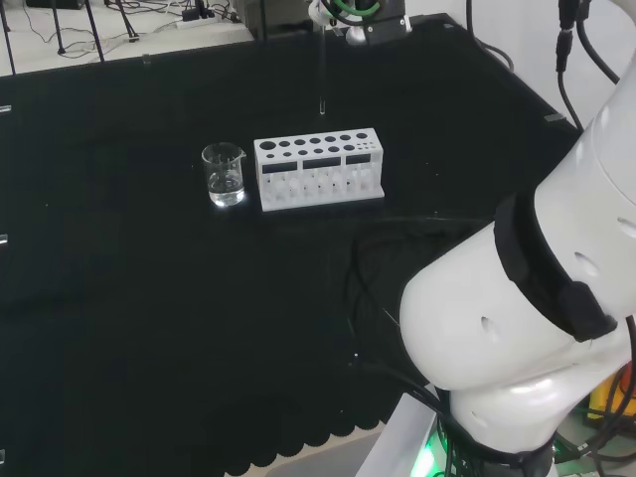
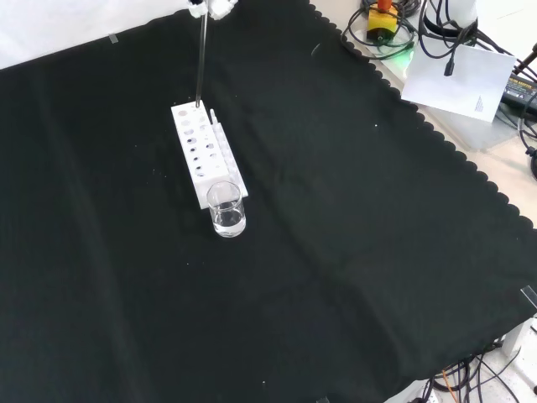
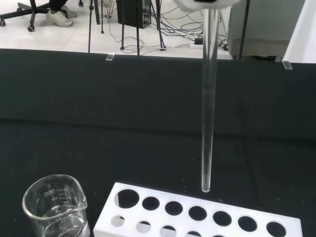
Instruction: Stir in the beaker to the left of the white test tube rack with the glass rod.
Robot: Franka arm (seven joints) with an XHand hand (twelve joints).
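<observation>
The black-and-white hand (image 2: 211, 7) grips the top of a thin clear glass rod (image 3: 207, 113), which hangs upright with its lower tip just above the white plastic test tube rack (image 1: 318, 171) near the middle of the bench (image 1: 149, 328). The small clear glass beaker (image 1: 224, 175), holding a little clear liquid, stands just beside the rack's left end in the head view. From there, the rod likely has to travel along the rack's length toward that end before it can be lowered into the beaker.
</observation>
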